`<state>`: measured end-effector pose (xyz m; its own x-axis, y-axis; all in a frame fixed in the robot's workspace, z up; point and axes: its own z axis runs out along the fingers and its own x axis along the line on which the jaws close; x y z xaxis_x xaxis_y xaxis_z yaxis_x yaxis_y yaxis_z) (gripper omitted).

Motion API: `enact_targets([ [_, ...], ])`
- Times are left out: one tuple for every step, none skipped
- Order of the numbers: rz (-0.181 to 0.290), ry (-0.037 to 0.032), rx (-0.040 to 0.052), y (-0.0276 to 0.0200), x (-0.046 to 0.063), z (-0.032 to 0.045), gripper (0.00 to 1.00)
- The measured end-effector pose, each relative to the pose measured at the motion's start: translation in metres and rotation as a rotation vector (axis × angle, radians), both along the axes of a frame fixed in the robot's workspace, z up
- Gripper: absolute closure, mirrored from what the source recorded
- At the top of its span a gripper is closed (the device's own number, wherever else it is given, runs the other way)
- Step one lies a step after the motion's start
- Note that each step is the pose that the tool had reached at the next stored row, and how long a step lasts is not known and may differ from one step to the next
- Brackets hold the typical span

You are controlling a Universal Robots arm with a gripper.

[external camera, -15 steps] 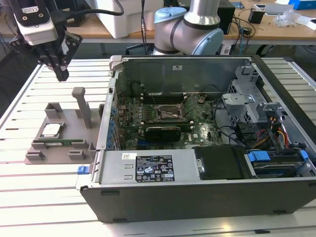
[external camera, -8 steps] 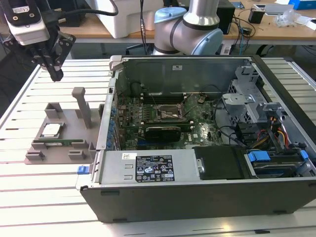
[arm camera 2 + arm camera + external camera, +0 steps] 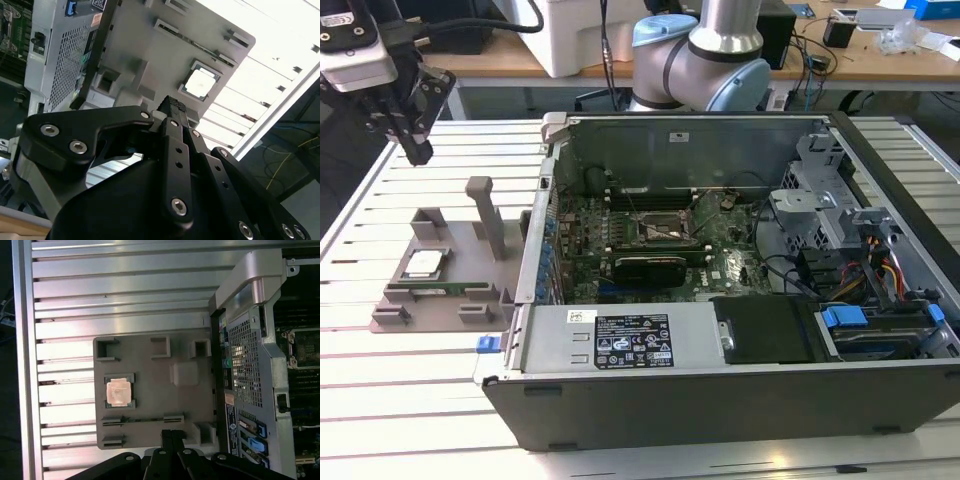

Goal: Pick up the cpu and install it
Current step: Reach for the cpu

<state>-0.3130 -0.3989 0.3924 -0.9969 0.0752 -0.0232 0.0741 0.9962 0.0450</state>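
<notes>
The cpu (image 3: pixel 423 263) is a small square chip with a shiny silver top. It lies flat in a recess of the grey-brown tray (image 3: pixel 440 312) on the slatted table, at the exterior view's left of the open computer case (image 3: pixel 720 400). Both wrist views look down on the cpu (image 3: pixel 201 82) (image 3: pixel 119 391) in the tray (image 3: pixel 150 45) (image 3: pixel 150 375). My gripper (image 3: pixel 420 152) hangs well above the tray's far side, apart from the chip. Its black fingers (image 3: pixel 172 105) (image 3: pixel 167 434) are shut together with nothing between them. The bare socket (image 3: pixel 660 228) sits mid-motherboard inside the case.
The tray carries upright posts (image 3: pixel 485 215) and a thin green stick (image 3: pixel 435 291) along its front. The case's metal rear wall (image 3: pixel 245 355) stands right beside the tray. The arm's base (image 3: pixel 700 60) is behind the case. Drive cages and cables (image 3: pixel 880 270) fill the case's right end.
</notes>
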Motion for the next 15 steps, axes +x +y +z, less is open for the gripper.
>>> enact_targets([
  [0.0,-0.0001,0.0001,0.0,-0.004,-0.0001,0.89],
  [0.0,-0.0001,0.0,0.0,-0.006,-0.0001,0.89],
  [0.0,-0.0001,0.0001,0.0,-0.008,-0.0001,0.89],
  [0.0,-0.0002,0.0001,0.0,-0.009,-0.0001,0.89],
  [0.0,-0.0001,0.0001,0.0,-0.01,-0.0001,0.89],
  [0.0,-0.0001,0.0001,0.0,-0.011,-0.0001,0.89],
  [0.0,-0.0001,0.0001,0.0,-0.012,-0.0001,0.89],
  [0.0,-0.0001,0.0001,0.0,-0.014,-0.0001,0.89],
  [0.0,-0.0001,0.0001,0.0,-0.017,-0.0001,0.89],
  [0.0,-0.0001,0.0001,0.0,-0.018,-0.0002,0.89],
  [0.0,-0.0001,0.0001,0.0,-0.02,-0.0002,0.89],
  [0.0,-0.0001,0.0001,0.0,-0.022,-0.0002,0.89],
  [0.0,-0.0001,0.0001,0.0,-0.024,-0.0002,0.89],
  [0.0,0.0,0.0001,0.0,-0.025,-0.0002,0.89],
  [0.0,-0.0001,0.0001,0.0,-0.027,-0.0002,0.89],
])
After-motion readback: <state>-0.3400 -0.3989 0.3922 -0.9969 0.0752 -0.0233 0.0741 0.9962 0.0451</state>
